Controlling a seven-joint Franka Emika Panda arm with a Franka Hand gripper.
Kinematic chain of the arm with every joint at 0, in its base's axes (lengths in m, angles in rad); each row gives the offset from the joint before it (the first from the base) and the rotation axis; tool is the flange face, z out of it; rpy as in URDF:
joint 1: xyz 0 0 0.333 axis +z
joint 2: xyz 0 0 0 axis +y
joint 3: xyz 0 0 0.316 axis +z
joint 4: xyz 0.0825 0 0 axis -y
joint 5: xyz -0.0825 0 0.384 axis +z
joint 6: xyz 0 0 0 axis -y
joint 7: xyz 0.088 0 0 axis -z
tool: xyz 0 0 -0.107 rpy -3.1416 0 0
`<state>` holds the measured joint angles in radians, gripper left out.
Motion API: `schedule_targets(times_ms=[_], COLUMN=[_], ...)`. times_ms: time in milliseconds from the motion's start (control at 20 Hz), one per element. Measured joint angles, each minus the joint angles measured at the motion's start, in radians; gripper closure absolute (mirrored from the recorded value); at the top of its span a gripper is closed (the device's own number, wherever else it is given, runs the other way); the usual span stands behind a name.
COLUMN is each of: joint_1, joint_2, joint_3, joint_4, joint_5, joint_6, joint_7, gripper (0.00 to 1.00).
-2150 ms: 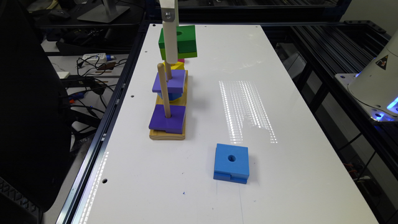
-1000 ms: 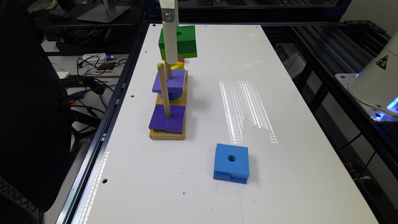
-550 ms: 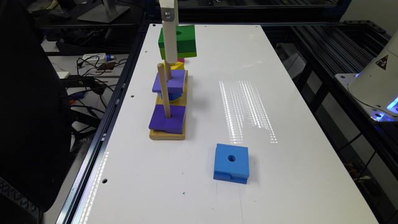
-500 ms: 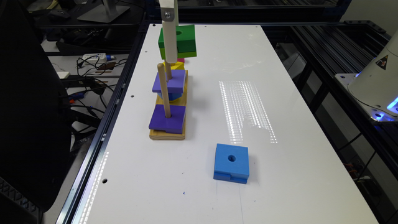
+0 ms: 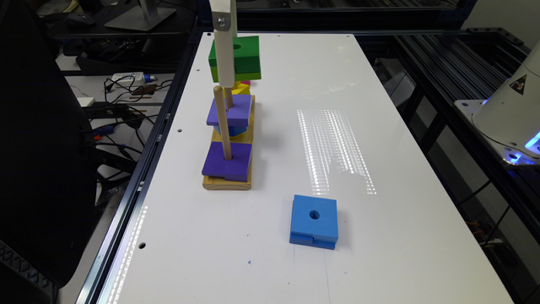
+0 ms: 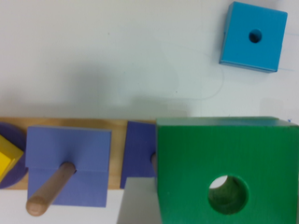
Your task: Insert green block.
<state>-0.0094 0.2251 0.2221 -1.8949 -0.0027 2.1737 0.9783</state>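
The green block [image 5: 247, 55], dark green over a lime bottom layer, hangs in the air above the near end of the wooden peg base [image 5: 228, 183]. My gripper [image 5: 230, 67] is shut on it, one white finger running down its near face. In the wrist view the green block [image 6: 224, 158] looms close, its round hole empty, and a pale finger [image 6: 138, 203] lies against its side. Two upright pegs show: the near peg [image 5: 221, 122] through a purple block [image 5: 228, 162], and the middle peg [image 5: 228, 98] through another purple block [image 5: 231, 109]. The green block is off to the side of the pegs.
A blue square block [image 5: 314, 221] with a hole lies loose on the white table [image 5: 379, 105], toward the exterior view's right of the base; the wrist view has the blue block [image 6: 253, 36] too. A yellow piece [image 5: 241, 88] sits at the far end of the base. Black rails edge the table.
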Motion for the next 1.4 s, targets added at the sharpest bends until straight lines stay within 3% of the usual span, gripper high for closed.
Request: schedule_targets(times_ms=[550, 950, 1400], joint_1=[-0.001, -0.006, -0.006], joint_2=[0.007, 0.039, 0.05], joint_3=[0.0, -0.009, -0.009], joint_4=[0.009, 0.048, 0.054], joint_5=[0.0, -0.0026, -0.0036], joint_6=[0.003, 0.003, 0.003], joint_7=[0.0, -0.009, -0.009], gripper=[1.0, 1.0, 1.0])
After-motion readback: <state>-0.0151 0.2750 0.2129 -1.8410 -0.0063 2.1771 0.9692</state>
